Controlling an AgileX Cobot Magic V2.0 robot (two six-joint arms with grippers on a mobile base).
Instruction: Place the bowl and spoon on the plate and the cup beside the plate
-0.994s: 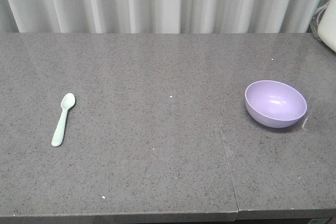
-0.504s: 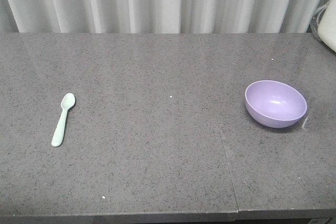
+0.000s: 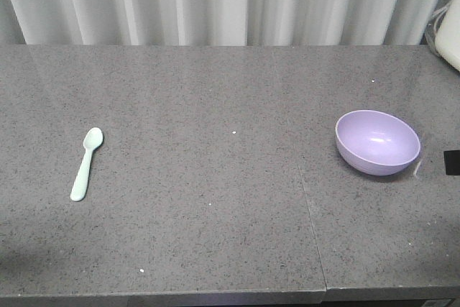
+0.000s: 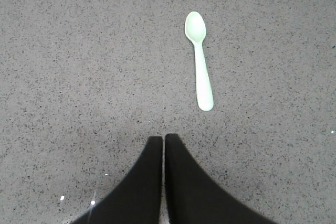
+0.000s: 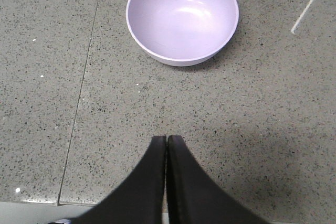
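Observation:
The mint-green spoon [image 3: 86, 164] lies flat on the left of the grey table, bowl end away from me; in the left wrist view the spoon [image 4: 199, 61] lies ahead and slightly right of my left gripper [image 4: 164, 138], which is shut and empty above the table. The lavender bowl [image 3: 377, 141] stands upright and empty on the right. In the right wrist view the bowl [image 5: 182, 17] is straight ahead of my right gripper [image 5: 167, 137], also shut and empty, well short of it. Plate and cup are out of view.
A seam [image 3: 309, 206] runs front to back through the tabletop left of the bowl. A white object [image 3: 449, 30] sits at the back right corner, a curtain behind. A small dark shape [image 3: 452, 162] shows at the right edge. The table's front edge [image 5: 31, 203] lies near my right gripper.
A small dark shape has come in at the right edge of the front view, next to the bowl. A shadow has grown at the lower left. Spoon and bowl have not moved.

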